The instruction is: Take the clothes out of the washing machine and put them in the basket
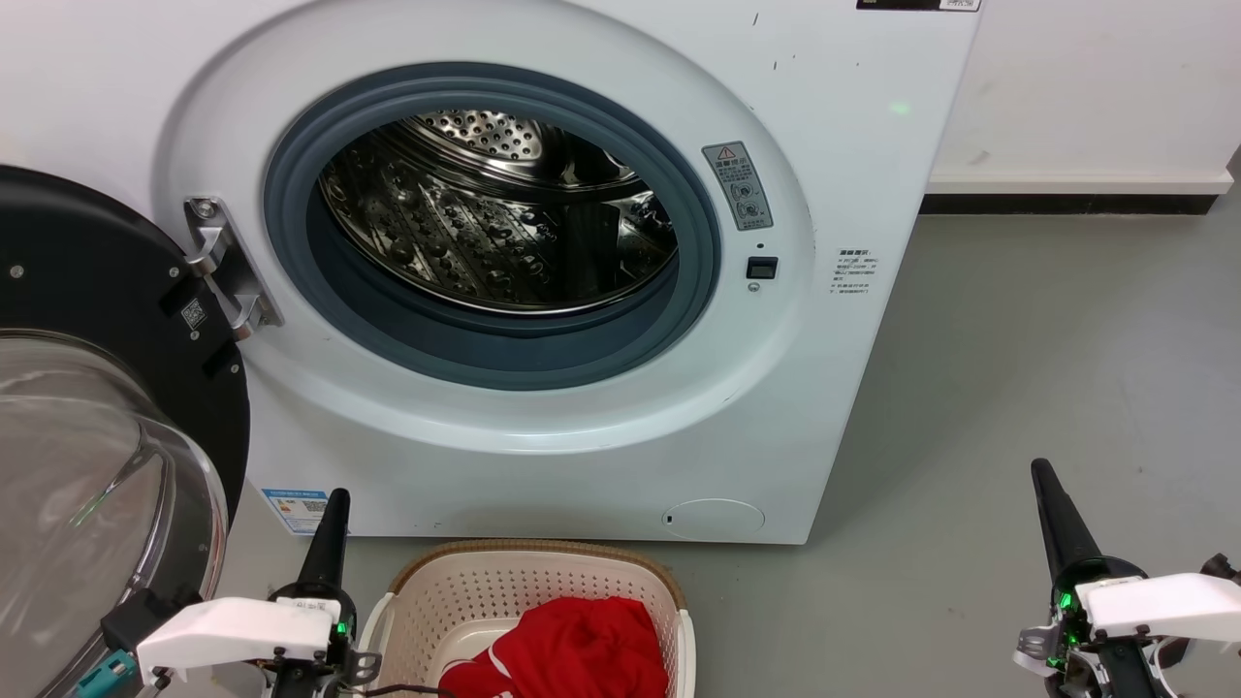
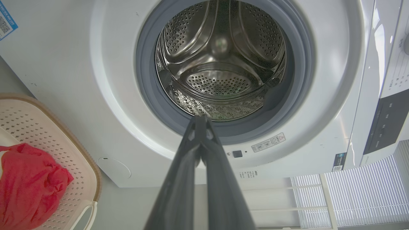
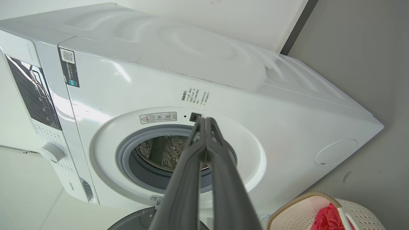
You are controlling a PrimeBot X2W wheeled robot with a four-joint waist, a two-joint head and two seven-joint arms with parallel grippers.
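The washing machine (image 1: 543,456) is standing straight ahead of both grippers, its drum (image 1: 504,213) opening up beyond and above their fingertips. No red is showing in the part of the steel drum that is visible. The glass door (image 1: 87,485) is hanging open on the outer side of the left gripper (image 1: 338,499), close by it.

The basket (image 1: 533,549) is sitting on the floor just beside the left gripper, on its inner side. It is well apart from the right gripper (image 1: 1042,475). The clothes (image 1: 582,645) are lying bunched inside the basket, a red heap with a white stripe showing, nearer the left gripper than the right.

Both grippers are pointing at the machine with their two dark fingers pressed together and nothing between them, as the wrist views are showing.

Judging by the folds, the fabric is behaving as light, soft and limp cloth. It would probably sag and trail from a single pinch, and it may be damp and clinging. A raised crease at the top of the heap is looking like the best place to pinch, taking several layers at once.
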